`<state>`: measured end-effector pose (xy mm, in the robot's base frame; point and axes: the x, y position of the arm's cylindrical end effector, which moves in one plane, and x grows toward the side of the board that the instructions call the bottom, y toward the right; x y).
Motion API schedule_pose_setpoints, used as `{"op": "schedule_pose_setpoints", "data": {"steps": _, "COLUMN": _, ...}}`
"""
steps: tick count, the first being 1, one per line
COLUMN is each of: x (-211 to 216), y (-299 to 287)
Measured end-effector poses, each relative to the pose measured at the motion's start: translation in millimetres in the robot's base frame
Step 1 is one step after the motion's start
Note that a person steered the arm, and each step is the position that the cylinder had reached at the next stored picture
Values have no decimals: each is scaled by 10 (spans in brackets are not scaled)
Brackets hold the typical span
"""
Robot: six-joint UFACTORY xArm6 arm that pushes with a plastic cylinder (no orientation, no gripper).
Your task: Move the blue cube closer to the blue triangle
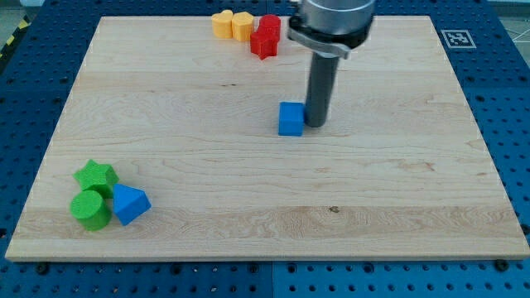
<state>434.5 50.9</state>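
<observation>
The blue cube (291, 118) is seen a little above the middle of the wooden table (397, 190), standing flat on the surface. My tip (317, 124) is placed just beside the cube, on the view's right of it, and it seems to be touching the cube's right face, although the contact itself cannot be confirmed from this angle. The dark rod rises straight up from there to the grey body of the arm at the view's top. No jaws are carried by this arm, so nothing is pinched; the cube is only met from the side by the rod.

The blue triangle (130, 204) is found well apart from the cube, near the table's lower left corner. It is grouped with two green blocks: a green cylinder (89, 209) just beside it on the view's left, and a green star-shaped block (95, 175) just above that cylinder. The three appear to be touching each other.

At the view's top, near the far edge of the table, a yellow block (222, 23) and a second yellow block (242, 25) are set side by side, and a red block (266, 36) is placed just on their right. The exact shapes of these three are hard to make out.
</observation>
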Motion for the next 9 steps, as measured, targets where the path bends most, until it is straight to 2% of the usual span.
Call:
{"op": "schedule_pose_setpoints", "data": {"steps": 5, "x": -6, "y": -1533}}
{"op": "schedule_pose_setpoints", "data": {"steps": 8, "x": 467, "y": -1697}}
{"op": "schedule_pose_setpoints", "data": {"steps": 9, "x": 157, "y": -1718}}
